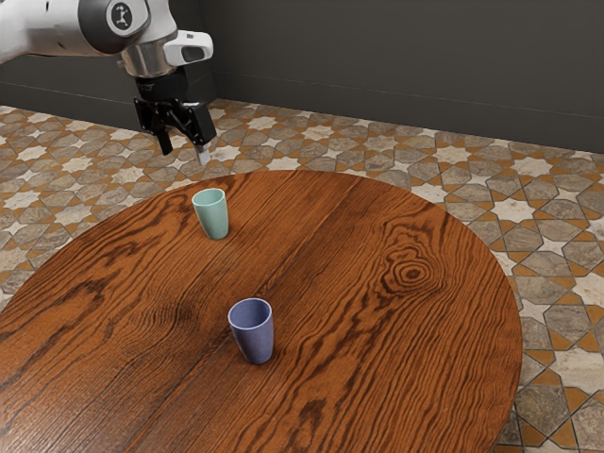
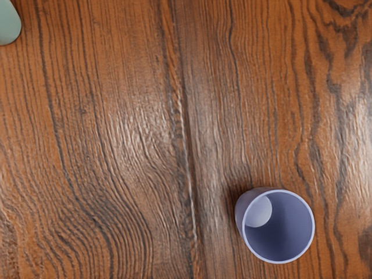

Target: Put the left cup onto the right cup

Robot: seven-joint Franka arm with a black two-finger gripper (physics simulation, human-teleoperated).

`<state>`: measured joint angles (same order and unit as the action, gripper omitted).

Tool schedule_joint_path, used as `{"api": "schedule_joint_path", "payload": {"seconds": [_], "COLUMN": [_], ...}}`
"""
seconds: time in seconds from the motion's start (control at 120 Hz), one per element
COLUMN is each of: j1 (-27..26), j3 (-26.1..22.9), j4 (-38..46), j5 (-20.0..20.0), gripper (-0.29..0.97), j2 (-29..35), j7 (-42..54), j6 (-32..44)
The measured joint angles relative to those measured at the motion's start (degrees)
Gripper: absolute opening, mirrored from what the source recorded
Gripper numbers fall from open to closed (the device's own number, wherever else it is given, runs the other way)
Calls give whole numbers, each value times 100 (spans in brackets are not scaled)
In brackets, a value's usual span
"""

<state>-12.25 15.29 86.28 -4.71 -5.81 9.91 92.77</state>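
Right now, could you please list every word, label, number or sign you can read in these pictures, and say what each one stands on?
There are no readable words or numbers.
The arm's joint cap bears a small white round emblem, too small to read as text.
The green cup, blue cup, table and gripper are plain, with no lettering.

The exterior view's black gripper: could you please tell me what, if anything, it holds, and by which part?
Nothing: the gripper hangs open, apart from the tapered teal cup and the tapered blue cup.
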Motion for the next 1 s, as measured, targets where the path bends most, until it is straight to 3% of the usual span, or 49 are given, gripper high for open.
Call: {"api": "schedule_joint_path", "payload": {"seconds": [0.633,0.833,1.0], "j1": [7,295,633], "j3": [49,67,70], "j4": [-4,-390,-1057], "j5": [-12,-4,-35], "gripper": [68,68,68], "j2": [-96,-403,-1033], "j7": [-13,8,34], "j6": [25,87,82]}}
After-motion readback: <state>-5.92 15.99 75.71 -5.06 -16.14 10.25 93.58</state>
